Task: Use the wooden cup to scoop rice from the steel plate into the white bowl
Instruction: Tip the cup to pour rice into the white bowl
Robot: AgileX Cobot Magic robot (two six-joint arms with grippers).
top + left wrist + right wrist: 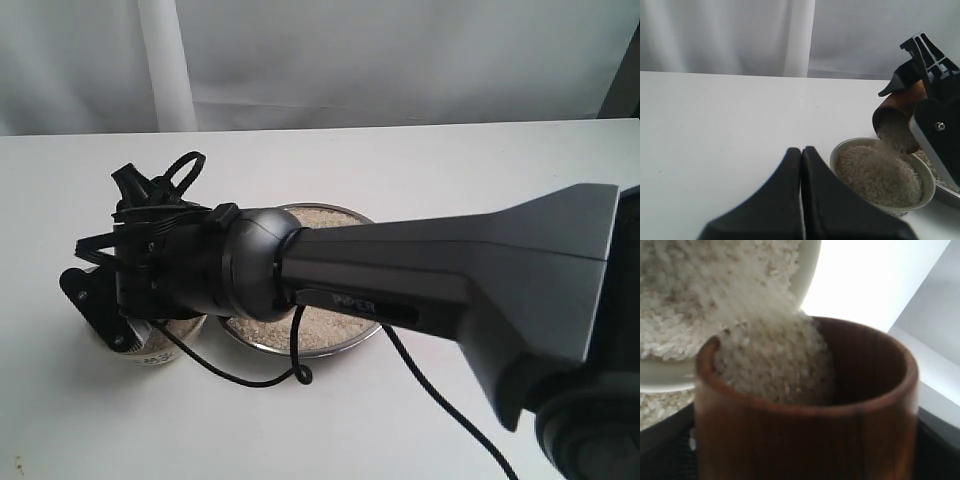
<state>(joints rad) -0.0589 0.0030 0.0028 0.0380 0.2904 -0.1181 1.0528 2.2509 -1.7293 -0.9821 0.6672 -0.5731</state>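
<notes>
A plain white table (450,160) carries everything; its matte top runs back to a straight far edge. Two dishes stand directly on it. The steel plate (300,350) sits near the middle of the tabletop in the exterior view, its shiny raised rim showing at the near and far sides, with a bed of rice (320,325) inside. The white bowl (150,357) stands just beside the plate, to its left in that view, with a dark print near its base; the left wrist view shows it heaped with grains nearly to the rim. A thin black cable (250,381) hangs from the right arm in front of the plate and makes a small loop there.
</notes>
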